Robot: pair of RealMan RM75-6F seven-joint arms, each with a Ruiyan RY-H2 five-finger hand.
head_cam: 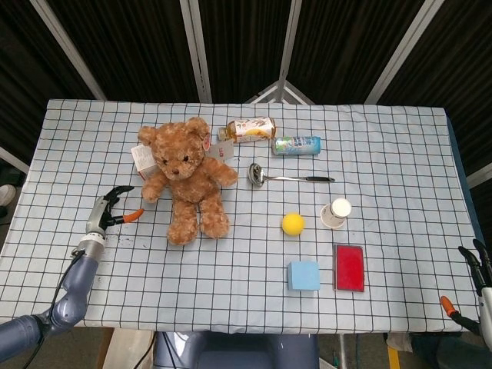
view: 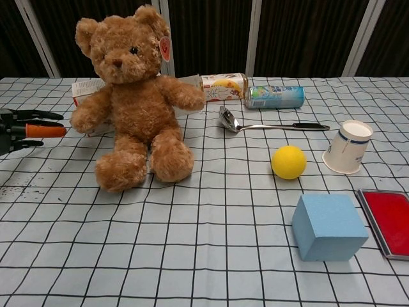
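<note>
A brown teddy bear (head_cam: 187, 178) sits on the checked tablecloth (head_cam: 400, 154) at the left. My left hand (head_cam: 111, 209) hovers just left of the bear's leg, fingers spread toward the bear and holding nothing. In the chest view the left hand (view: 25, 130) enters from the left edge, a short gap from the bear's (view: 134, 96) arm. Only part of my right hand (head_cam: 477, 269) shows, past the table's lower right corner; its fingers are apart and empty.
Behind the bear lie a small box (head_cam: 141, 160), a tea bottle (head_cam: 250, 129) and a can (head_cam: 297, 144). A metal ladle (head_cam: 284, 177), yellow ball (head_cam: 292, 223), upturned paper cup (head_cam: 335, 212), blue cube (head_cam: 304, 275) and flat red case (head_cam: 349, 267) lie to the right.
</note>
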